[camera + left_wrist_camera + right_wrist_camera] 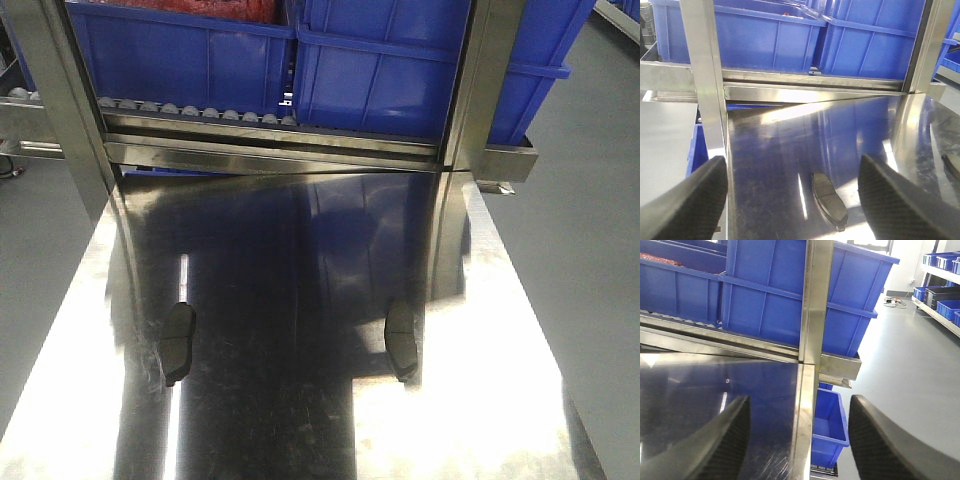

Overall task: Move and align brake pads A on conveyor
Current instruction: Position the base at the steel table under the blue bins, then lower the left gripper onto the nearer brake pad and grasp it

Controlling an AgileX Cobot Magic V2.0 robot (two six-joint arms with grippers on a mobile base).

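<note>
Left gripper (790,167) and right gripper (799,402) gape, fingers (690,200) knurled black, over shiny steel table (300,250) bearing curved pads (179,340).

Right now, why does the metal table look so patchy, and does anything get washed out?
Front view: the steel table mirrors the blue bins, and white glare washes out its near corners; the brake pads stay dark. Left wrist view: a bright streak sits beside one pad; the left gripper looms dark in both lower corners. Right wrist view: little glare; the right gripper is equally dark.

Overhead light glares white across the steel table (90,400), images slightly soft.
</note>
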